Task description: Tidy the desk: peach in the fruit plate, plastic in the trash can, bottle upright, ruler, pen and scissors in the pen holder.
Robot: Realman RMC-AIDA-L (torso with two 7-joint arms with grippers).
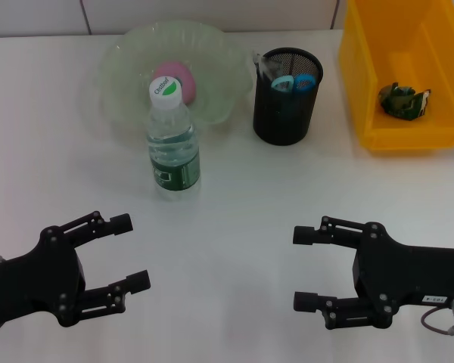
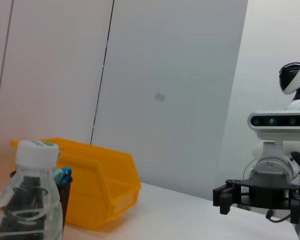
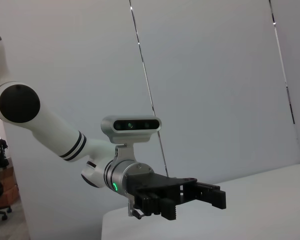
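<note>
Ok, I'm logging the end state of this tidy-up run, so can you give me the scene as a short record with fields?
peach: in the clear fruit plate
bottle: upright on the table, in front of the plate
pen holder: black mesh, blue handles showing inside
trash can: yellow bin, crumpled plastic inside
left claw: open, empty, low at the near left
right claw: open, empty, low at the near right

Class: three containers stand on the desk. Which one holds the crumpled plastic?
The yellow bin, at the far right. The plastic scrap lies inside it; the clear fruit plate holds a peach, the black mesh holder stationery.
</note>
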